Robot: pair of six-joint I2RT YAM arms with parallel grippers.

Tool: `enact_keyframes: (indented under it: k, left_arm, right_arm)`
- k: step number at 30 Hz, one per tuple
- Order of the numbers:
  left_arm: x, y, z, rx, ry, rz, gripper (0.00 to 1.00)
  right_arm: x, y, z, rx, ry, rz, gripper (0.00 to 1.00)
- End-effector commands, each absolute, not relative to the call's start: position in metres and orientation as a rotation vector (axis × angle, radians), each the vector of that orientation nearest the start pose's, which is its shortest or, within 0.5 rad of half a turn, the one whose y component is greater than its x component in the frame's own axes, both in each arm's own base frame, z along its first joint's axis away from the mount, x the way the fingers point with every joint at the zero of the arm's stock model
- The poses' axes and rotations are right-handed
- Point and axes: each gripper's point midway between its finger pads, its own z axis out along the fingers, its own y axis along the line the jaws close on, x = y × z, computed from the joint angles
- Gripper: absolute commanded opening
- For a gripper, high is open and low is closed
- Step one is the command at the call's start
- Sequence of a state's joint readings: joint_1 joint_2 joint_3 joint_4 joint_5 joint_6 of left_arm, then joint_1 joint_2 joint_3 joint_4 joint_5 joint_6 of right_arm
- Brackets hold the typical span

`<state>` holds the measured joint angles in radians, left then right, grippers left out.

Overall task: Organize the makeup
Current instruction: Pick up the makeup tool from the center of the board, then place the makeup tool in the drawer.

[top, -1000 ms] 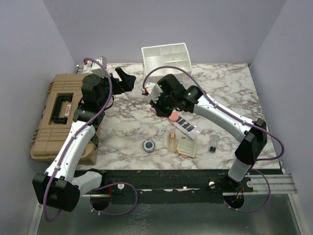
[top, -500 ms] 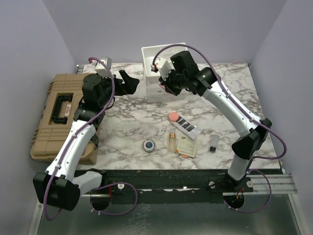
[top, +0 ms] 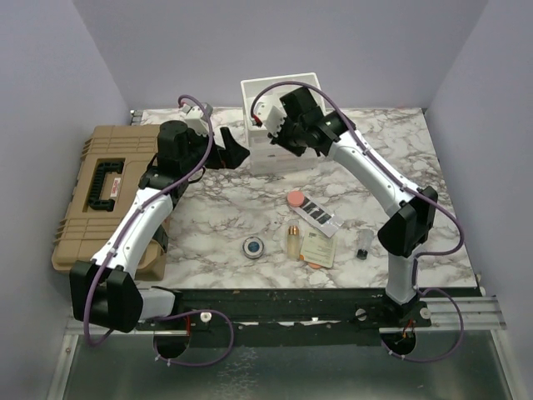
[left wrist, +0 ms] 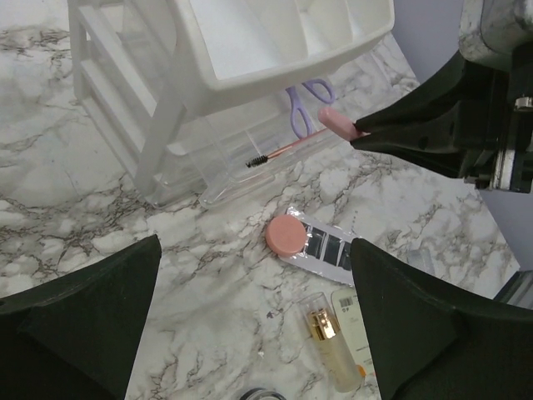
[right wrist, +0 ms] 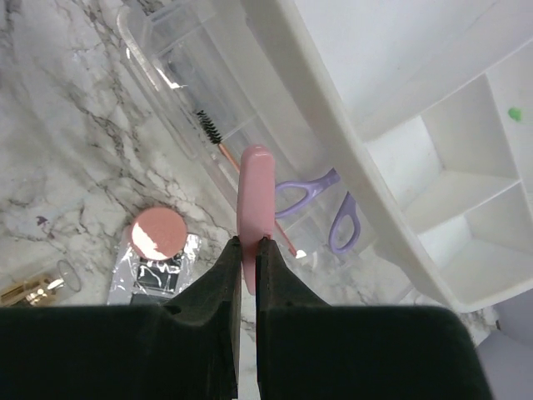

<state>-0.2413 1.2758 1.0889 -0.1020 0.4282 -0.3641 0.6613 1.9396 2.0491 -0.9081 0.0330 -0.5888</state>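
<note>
My right gripper (right wrist: pixel 248 242) is shut on a flat pink puff (right wrist: pixel 254 187), held edge-on in front of the white organizer's clear lower drawer (right wrist: pixel 208 100). The left wrist view shows that puff (left wrist: pixel 337 123) at the right gripper's tips. My left gripper (left wrist: pixel 254 250) is open and holds nothing, hovering left of the organizer (top: pixel 283 108). On the marble lie a second pink round piece (top: pixel 294 199), a black strip palette (top: pixel 318 215), an amber bottle (top: pixel 293 241), a blue compact (top: pixel 253 247), a cream sachet (top: pixel 320 249) and a dark vial (top: pixel 364 242).
The clear drawer holds a mascara brush (left wrist: pixel 275 152) and a purple looped tool (right wrist: pixel 321 200). A big tan hard case (top: pixel 96 196) takes up the table's left side. Lilac walls close in the back and both sides.
My right gripper rose a little with the pink puff and moved back to the organizer's front. My left arm swung right, toward the organizer.
</note>
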Motion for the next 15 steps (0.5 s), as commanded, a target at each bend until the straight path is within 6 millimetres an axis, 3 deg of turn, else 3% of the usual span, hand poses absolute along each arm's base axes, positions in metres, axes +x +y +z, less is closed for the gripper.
enact_keyframes:
  k: [1, 15]
  left_arm:
    - [0.369, -0.184, 0.282, 0.255, 1.893, -0.829, 0.97]
    - [0.384, -0.188, 0.250, 0.252, 1.975, -0.818, 0.94]
  right_arm:
    - [0.438, 0.282, 0.263, -1.359, 1.835, -0.103, 0.01]
    - [0.455, 0.279, 0.237, -1.467, 1.748, -0.231, 0.05]
